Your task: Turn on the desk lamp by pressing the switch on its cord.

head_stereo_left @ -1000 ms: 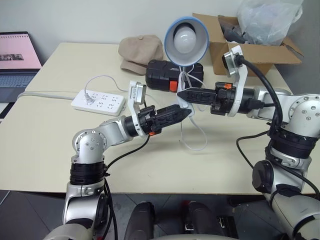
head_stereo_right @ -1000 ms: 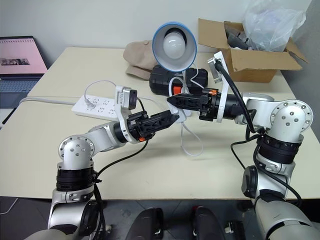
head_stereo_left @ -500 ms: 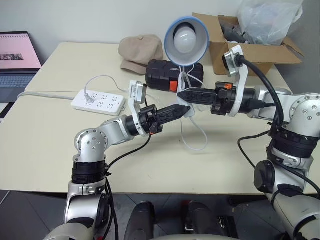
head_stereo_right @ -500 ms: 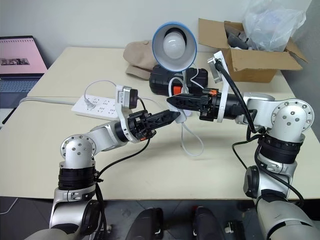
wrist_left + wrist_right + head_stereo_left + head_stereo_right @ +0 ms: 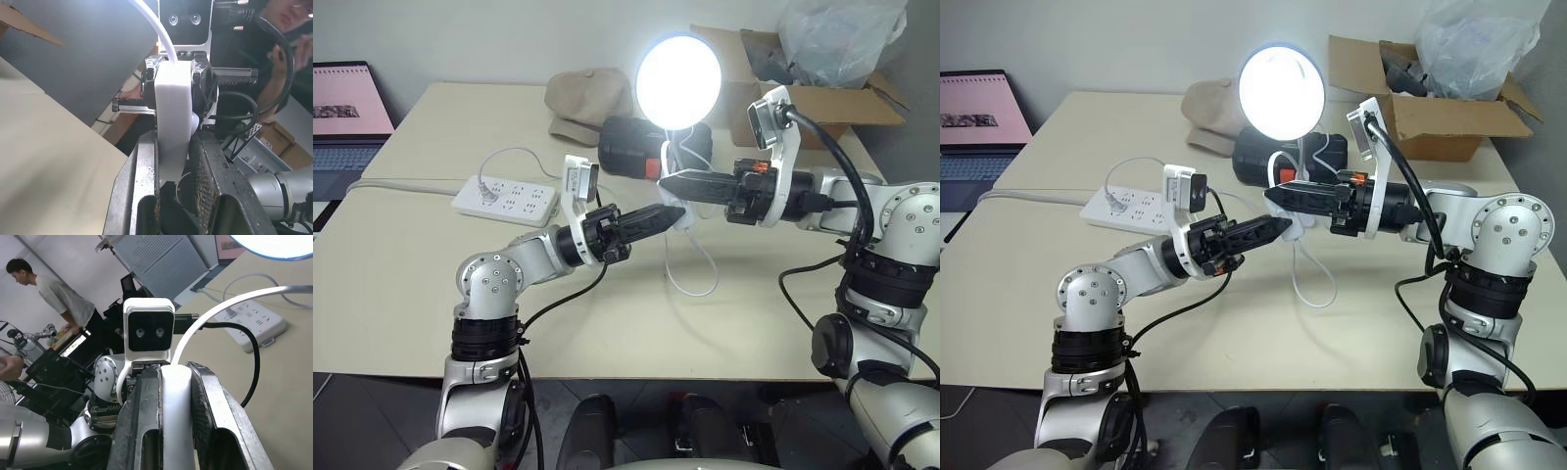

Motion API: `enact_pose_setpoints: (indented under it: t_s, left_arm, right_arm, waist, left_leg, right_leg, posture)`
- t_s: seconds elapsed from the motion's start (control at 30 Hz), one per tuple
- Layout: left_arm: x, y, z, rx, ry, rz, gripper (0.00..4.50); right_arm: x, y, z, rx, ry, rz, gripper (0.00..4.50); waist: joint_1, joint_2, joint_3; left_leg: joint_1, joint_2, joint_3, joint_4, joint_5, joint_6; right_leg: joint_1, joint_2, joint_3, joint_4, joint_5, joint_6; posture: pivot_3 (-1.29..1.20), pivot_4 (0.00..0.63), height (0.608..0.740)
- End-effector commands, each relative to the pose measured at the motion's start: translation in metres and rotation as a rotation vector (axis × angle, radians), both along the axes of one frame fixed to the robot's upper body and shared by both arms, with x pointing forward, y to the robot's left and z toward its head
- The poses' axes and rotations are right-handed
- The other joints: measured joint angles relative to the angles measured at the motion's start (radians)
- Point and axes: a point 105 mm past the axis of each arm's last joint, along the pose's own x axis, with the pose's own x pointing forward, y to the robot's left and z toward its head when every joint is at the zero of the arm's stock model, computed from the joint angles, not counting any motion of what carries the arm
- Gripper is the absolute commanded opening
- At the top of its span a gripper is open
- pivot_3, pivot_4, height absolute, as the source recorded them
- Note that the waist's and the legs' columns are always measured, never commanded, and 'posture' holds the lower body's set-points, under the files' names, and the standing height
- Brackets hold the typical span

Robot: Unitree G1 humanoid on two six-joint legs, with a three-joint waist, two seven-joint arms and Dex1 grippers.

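Left eye view: the lamp [image 5: 677, 80] glowed at the counter's [image 5: 401, 284] far middle; bare counter lay toward the near edge. The left claw [image 5: 677, 212] and right claw [image 5: 668, 180] met mid-air over the cord [image 5: 690, 284].

Left wrist view: the left claw pinched the switch [image 5: 172, 117].

Right wrist view: the right claw clamped the switch too. No readable writing.

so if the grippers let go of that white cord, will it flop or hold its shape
Probably flop: the cord is thin and already sags in a loose loop to the table below the switch. It looks light, so it likely drops without tugging the lit desk lamp, though it might slide a little.
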Motion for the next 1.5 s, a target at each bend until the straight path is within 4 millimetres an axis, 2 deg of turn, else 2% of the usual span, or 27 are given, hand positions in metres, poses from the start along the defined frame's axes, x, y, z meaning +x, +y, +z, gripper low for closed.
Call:
enact_pose_setpoints:
  t_s: [0.03,0.07,0.17,0.43,0.53,0.67,0.73,0.8,1.07,1.27,1.3,1.33,1.37,1.5]
  left_arm:
    - [-0.008,0.001,0.009,-0.03,-0.027,-0.041,0.87]
    - [-0.009,0.001,0.008,-0.03,-0.021,-0.049,1.21]
    - [-0.009,0.003,0.008,-0.04,0.003,-0.058,1.86]
    - [-0.012,0.008,0.002,0.049,-0.048,-0.04,3.19]
    - [-0.017,0.012,-0.011,0.2,-0.154,-0.007,3.75]
    - [-0.02,0.02,-0.019,0.321,-0.269,0.046,4.48]
    - [-0.021,0.031,-0.037,0.482,-0.373,0.078,4.5]
    - [-0.018,0.043,-0.048,0.582,-0.437,0.119,4.5]
    - [-0.023,0.063,-0.063,0.722,-0.535,0.121,4.5]
    - [-0.024,0.065,-0.065,0.727,-0.543,0.131,4.5]
    - [-0.024,0.065,-0.066,0.737,-0.547,0.142,4.5]
    - [-0.023,0.066,-0.066,0.744,-0.551,0.151,4.5]
    - [-0.021,0.067,-0.065,0.738,-0.538,0.178,4.5]
    - [-0.015,0.074,-0.066,0.768,-0.516,0.251,4.5]
  right_arm:
    - [-0.002,0.002,0.011,0.011,-0.053,-0.003,0.4]
    - [-0.002,0.001,0.011,0.011,-0.051,-0.004,0.4]
    - [-0.002,0.001,0.009,0.012,-0.047,-0.01,0.4]
    - [0.003,-0.002,0.004,0.004,-0.03,-0.048,0.4]
    - [0.01,-0.008,-0.006,-0.005,-0.002,-0.098,0.4]
    - [0.025,-0.015,-0.03,-0.041,0.062,-0.202,0.4]
    - [0.037,-0.02,-0.049,-0.081,0.103,-0.291,0.4]
    - [0.047,-0.023,-0.065,-0.126,0.137,-0.373,0.4]
    - [0.073,-0.025,-0.11,-0.249,0.218,-0.554,0.4]
    - [0.088,-0.029,-0.128,-0.307,0.231,-0.641,0.4]
    - [0.089,-0.029,-0.129,-0.307,0.231,-0.644,0.75]
    - [0.089,-0.029,-0.129,-0.306,0.23,-0.644,0.75]
    - [0.089,-0.029,-0.127,-0.296,0.225,-0.641,1.11]
    - [0.086,-0.032,-0.115,-0.26,0.205,-0.62,2.1]
  waist:
    - [0.0,0.0,0.0]
    - [0.0,0.0,0.0]
    - [0.0,0.0,0.0]
    - [-0.001,0.0,0.0]
    - [-0.001,0.0,0.0]
    - [0.0,0.0,0.0]
    - [0.001,0.0,0.0]
    - [0.0,0.001,0.001]
    - [0.0,0.002,0.001]
    - [0.002,0.002,0.001]
    - [0.002,0.002,0.001]
    - [0.002,0.002,0.001]
    - [0.001,0.002,0.001]
    - [0.001,0.002,0.001]
  left_leg:
    - [0.0,0.0,0.0,0.0,0.0,0.0]
    - [0.0,0.0,0.0,0.0,0.0,0.0]
    - [0.0,0.0,0.0,0.0,0.0,0.0]
    - [0.0,0.0,0.0,0.0,0.0,0.0]
    - [-0.001,0.0,0.0,-0.001,0.0,0.0]
    - [-0.001,0.0,0.001,-0.001,0.0,0.0]
    - [-0.001,0.0,0.001,-0.001,0.0,0.0]
    - [-0.001,0.0,0.002,-0.002,0.0,0.0]
    - [-0.003,0.0,0.003,-0.002,0.0,0.0]
    - [-0.003,0.0,0.003,-0.002,0.0,0.0]
    - [-0.003,0.0,0.003,-0.002,0.0,0.0]
    - [-0.003,0.0,0.003,-0.002,0.0,0.0]
    - [-0.003,0.0,0.003,-0.002,0.0,0.0]
    - [-0.003,0.001,0.003,-0.002,0.0,0.0]
  right_leg:
    - [0.0,0.0,0.0,0.0,0.0,0.0]
    - [0.0,0.0,0.0,0.0,0.0,0.0]
    - [0.0,0.0,0.0,0.0,0.0,0.0]
    - [-0.001,0.0,0.0,0.0,0.0,0.0]
    - [-0.001,0.0,0.0,0.0,0.0,0.0]
    - [-0.001,0.0,0.001,-0.001,0.0,0.0]
    - [-0.002,0.0,0.001,-0.001,0.0,0.0]
    - [-0.002,0.0,0.002,-0.001,0.0,0.0]
    - [-0.005,0.0,0.003,-0.001,0.0,0.0]
    - [-0.006,0.0,0.002,-0.001,0.0,0.0]
    - [-0.006,0.0,0.003,-0.001,0.0,0.0]
    - [-0.006,0.0,0.003,-0.001,0.0,0.0]
    - [-0.006,0.0,0.003,-0.001,0.0,0.0]
    - [-0.006,0.0,0.003,0.0,0.0,0.0]
  posture:
    - [0.0,0.15,0.74]
    - [0.0,0.15,0.74]
    - [0.0,0.15,0.74]
    - [0.0,0.15,0.74]
    - [0.0,0.15,0.74]
    - [0.0,0.15,0.74]
    - [0.0,0.15,0.74]
    - [0.0,0.15,0.74]
    - [0.0,0.15,0.74]
    - [0.0,0.15,0.74]
    - [0.0,0.15,0.74]
    - [0.0,0.15,0.74]
    - [0.0,0.15,0.74]
    - [0.0,0.15,0.74]
